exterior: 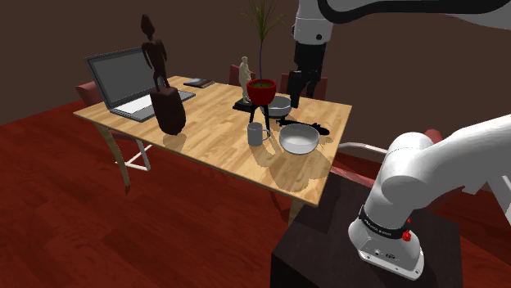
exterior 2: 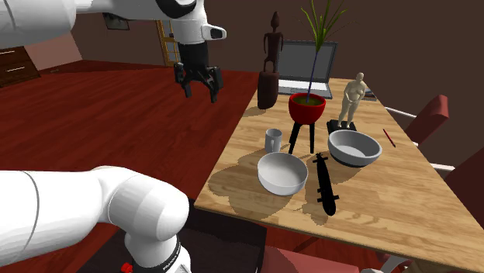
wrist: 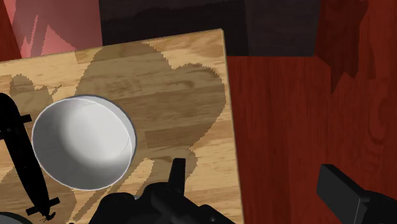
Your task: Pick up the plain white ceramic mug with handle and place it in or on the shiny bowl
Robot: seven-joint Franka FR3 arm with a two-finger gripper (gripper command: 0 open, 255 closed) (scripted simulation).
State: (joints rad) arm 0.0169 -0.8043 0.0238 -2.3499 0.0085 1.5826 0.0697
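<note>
Nothing is done yet: my pincer (exterior 2: 200,91) hangs spread and empty off the edge of the surface (exterior 2: 388,194), and the mug (exterior 2: 273,140) stands untouched beside the bowl (exterior 2: 282,172).

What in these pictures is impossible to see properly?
- Shoulder view: the farther bowl is partly hidden behind the red plant pot and its stand.
- Wrist view: the long black model is cut off by the picture's edge.
- Shoulder view: the flat dark thing behind the laptop is too small to name.
</note>
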